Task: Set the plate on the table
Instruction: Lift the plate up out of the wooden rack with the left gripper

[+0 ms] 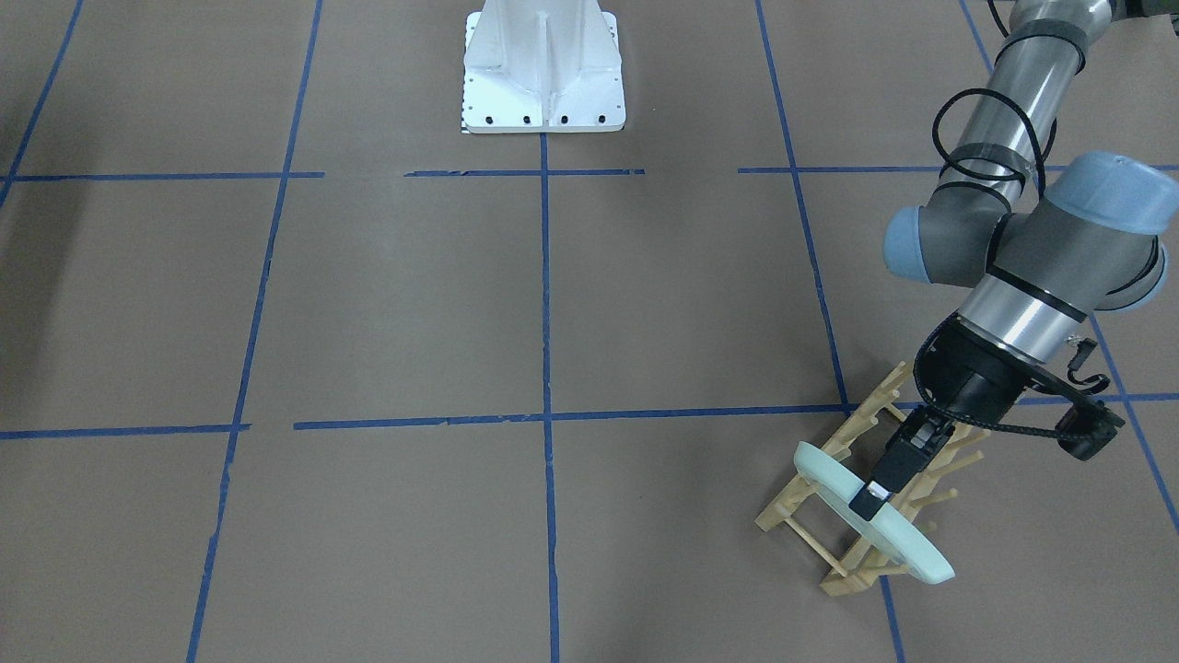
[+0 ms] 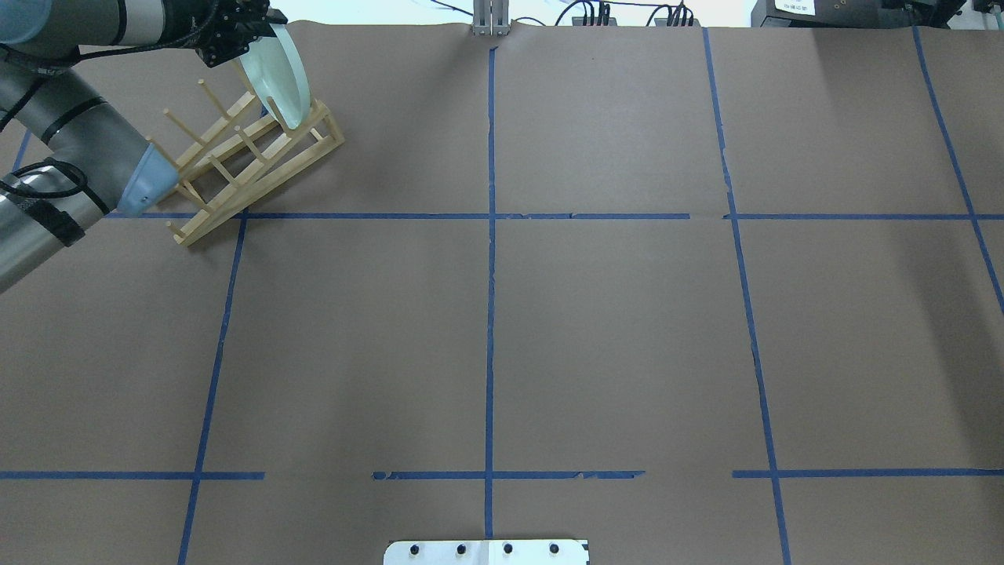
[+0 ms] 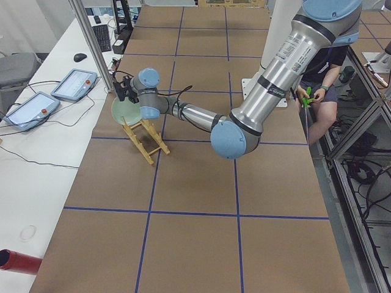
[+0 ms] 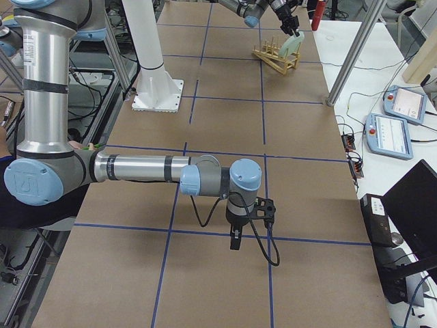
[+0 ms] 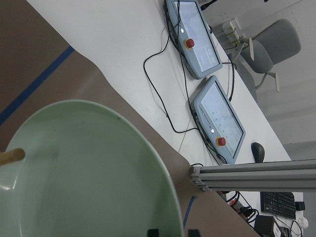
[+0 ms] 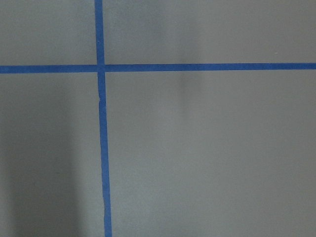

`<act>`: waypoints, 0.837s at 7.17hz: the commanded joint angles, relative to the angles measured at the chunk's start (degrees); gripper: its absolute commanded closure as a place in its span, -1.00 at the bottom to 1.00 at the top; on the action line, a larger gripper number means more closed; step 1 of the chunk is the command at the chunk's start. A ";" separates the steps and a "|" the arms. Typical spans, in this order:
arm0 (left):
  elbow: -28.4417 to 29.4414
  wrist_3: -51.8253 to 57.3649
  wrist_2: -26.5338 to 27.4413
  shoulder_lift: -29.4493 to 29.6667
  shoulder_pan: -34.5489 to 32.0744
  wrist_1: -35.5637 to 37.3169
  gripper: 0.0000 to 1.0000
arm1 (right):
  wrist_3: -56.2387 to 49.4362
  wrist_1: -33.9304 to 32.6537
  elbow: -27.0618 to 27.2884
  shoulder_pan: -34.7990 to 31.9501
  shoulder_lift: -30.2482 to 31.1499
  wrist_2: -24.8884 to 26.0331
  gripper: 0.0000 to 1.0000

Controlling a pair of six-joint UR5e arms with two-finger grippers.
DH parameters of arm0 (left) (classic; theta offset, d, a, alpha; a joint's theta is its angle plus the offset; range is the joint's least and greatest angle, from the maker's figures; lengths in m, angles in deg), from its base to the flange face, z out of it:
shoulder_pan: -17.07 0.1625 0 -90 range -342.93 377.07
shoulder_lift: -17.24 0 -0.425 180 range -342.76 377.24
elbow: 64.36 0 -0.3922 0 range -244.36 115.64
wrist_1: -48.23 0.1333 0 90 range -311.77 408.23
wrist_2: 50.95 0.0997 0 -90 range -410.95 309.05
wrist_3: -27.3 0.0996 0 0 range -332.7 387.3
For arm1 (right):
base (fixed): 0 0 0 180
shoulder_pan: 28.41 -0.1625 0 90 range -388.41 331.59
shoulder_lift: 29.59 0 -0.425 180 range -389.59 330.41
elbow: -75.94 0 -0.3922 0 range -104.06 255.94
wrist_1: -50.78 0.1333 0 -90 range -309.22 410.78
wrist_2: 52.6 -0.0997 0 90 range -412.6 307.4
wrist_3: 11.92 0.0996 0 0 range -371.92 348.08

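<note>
**Plate about to be gripped at the rack in the far left corner**

Nearest the robot stands its white base (image 2: 486,552). The right gripper (image 4: 235,240) hangs over the table (image 2: 612,337), wide open. Flat brown paper crossed by blue tape runs out to the wooden rack (image 2: 259,179), close to the far edge. There the left gripper (image 1: 870,497) is closing around the rim of the plate (image 2: 282,82), which stands tilted among the end pegs. Whether it rests on the rack is unclear. Beyond lie two control tablets (image 5: 217,121)
</note>
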 commanded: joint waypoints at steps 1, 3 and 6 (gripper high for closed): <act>-0.74 0.33 -0.53 0.02 -0.91 -0.17 1.00 | -0.02 0.00 0.00 -0.01 0.00 0.00 -1.00; -2.32 1.82 -7.08 -0.32 -6.60 -0.18 1.00 | -0.02 0.00 0.00 -0.01 0.00 0.00 -1.00; -6.88 1.12 -12.39 -0.59 -11.02 0.26 1.00 | -0.02 0.00 0.00 -0.01 0.00 0.00 -1.00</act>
